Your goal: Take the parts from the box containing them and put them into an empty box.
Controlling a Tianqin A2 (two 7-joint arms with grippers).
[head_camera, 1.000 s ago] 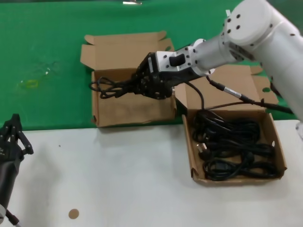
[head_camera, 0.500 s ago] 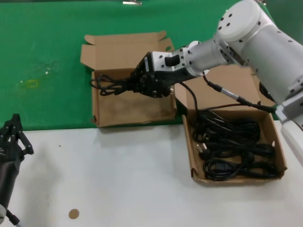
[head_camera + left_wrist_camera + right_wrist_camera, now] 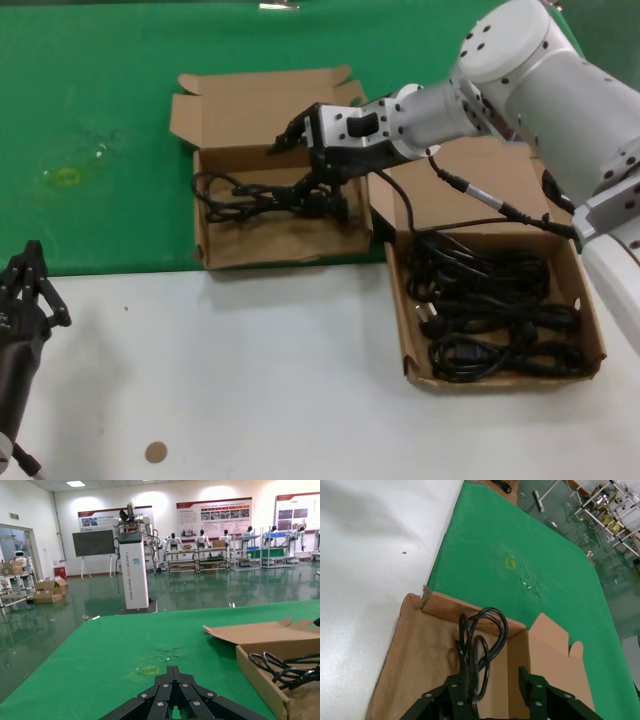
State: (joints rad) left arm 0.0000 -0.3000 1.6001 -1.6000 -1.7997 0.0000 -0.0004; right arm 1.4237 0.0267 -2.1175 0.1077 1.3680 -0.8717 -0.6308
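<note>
I count two cardboard boxes on my bench [image 3: 250, 370]: the left box [image 3: 282, 240] and the right box [image 3: 590, 330]. One cord bundle [image 3: 245, 195] lies in the left box. The right box holds a tangled heap of cords [image 3: 490, 310]; they overlap too much for me to separate, several at least. I have two hands in sight: my right hand [image 3: 305, 160], fingers spread over the single bundle, and my left hand [image 3: 25, 290] at the bench's near corner.
</note>
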